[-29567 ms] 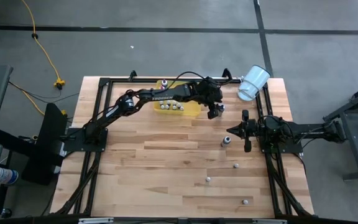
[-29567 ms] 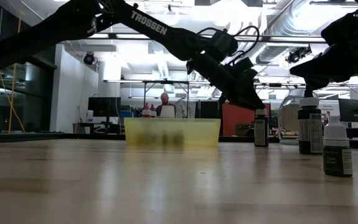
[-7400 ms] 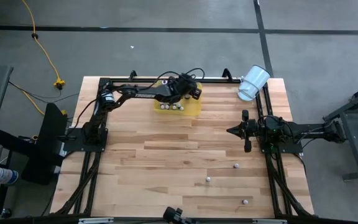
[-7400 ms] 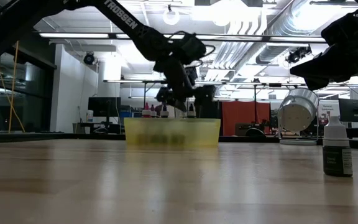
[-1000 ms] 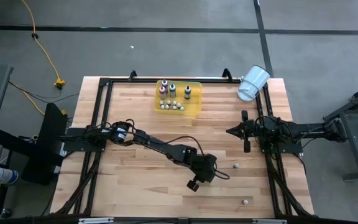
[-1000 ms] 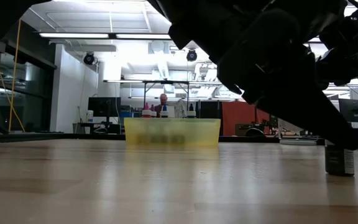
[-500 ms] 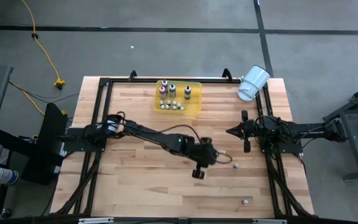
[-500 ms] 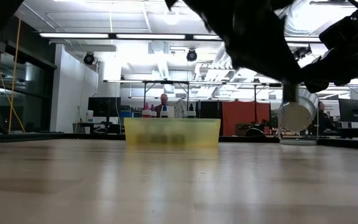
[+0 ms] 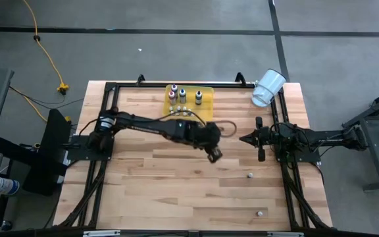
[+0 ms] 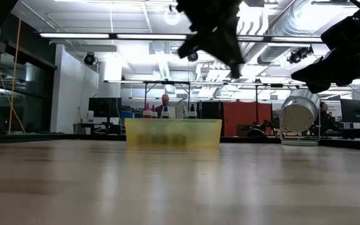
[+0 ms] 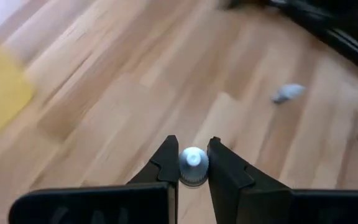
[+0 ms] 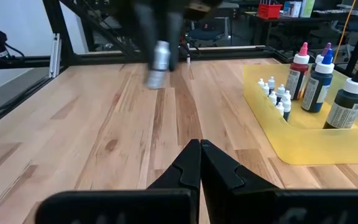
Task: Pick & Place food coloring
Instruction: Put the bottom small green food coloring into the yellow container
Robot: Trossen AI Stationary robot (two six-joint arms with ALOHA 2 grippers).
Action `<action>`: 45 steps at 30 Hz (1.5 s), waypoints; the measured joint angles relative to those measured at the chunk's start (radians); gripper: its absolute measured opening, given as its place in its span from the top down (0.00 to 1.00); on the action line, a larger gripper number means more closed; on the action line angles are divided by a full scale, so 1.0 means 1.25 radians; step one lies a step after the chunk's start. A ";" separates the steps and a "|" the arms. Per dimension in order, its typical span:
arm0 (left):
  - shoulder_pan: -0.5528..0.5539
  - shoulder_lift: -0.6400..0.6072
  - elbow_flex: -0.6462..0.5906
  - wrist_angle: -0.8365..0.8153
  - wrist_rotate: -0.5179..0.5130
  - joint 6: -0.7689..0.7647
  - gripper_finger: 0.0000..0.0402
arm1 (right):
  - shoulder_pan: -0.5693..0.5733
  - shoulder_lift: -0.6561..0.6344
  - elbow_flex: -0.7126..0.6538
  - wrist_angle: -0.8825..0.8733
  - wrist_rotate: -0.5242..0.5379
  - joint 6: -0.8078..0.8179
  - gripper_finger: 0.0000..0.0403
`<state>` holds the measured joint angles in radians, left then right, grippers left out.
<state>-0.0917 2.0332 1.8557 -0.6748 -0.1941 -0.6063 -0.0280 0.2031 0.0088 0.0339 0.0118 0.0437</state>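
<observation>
My left gripper point(image 9: 214, 155) hangs over the middle of the table, shut on a tiny whitish-grey food coloring bottle point(image 11: 193, 164). The right wrist view shows that bottle point(image 12: 158, 62) clear of the wood. The translucent yellow tray point(image 9: 204, 113) stands at the far edge, with four taller bottles point(image 12: 319, 78) and a row of tiny ones point(image 12: 277, 94) standing in it. Two more tiny bottles point(image 9: 249, 175) point(image 9: 260, 213) rest on the table's near right part. My right gripper point(image 9: 245, 138) waits shut at the right side. My left gripper pinches the tiny bottle between its two fingertips point(image 11: 166, 163), on opposite sides just below the pale round cap point(image 11: 193, 159). The fingers slant down from above. The bottle hangs below them, lifted clear of the table, its lower end point(image 12: 153, 81) free.
A white cup point(image 9: 268, 87) lies on its side at the far right corner. A black frame point(image 9: 117, 85) runs around the table's edges. Bare wood lies between my left gripper and the tray.
My left gripper has risen from the table's near right part and gone toward the far edge and the tray, rolling about its own line as it went. The tiny bottle has come up off the wood with it and now hangs clear.
</observation>
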 joint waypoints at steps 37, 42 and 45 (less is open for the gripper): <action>0.247 -0.003 -0.291 0.318 -0.269 -0.028 0.91 | 0.000 0.000 0.000 0.000 0.000 0.000 1.00; 0.247 -0.002 -0.327 0.367 -0.268 0.020 0.91 | 0.000 0.000 0.000 0.000 0.000 0.000 1.00; 0.246 0.015 -0.330 0.370 -0.251 0.039 0.91 | 0.000 0.000 0.000 0.000 0.000 0.000 1.00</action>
<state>0.2161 2.0514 1.4435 -0.2117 -0.5073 -0.5570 -0.0280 0.2034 0.0087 0.0338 0.0117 0.0437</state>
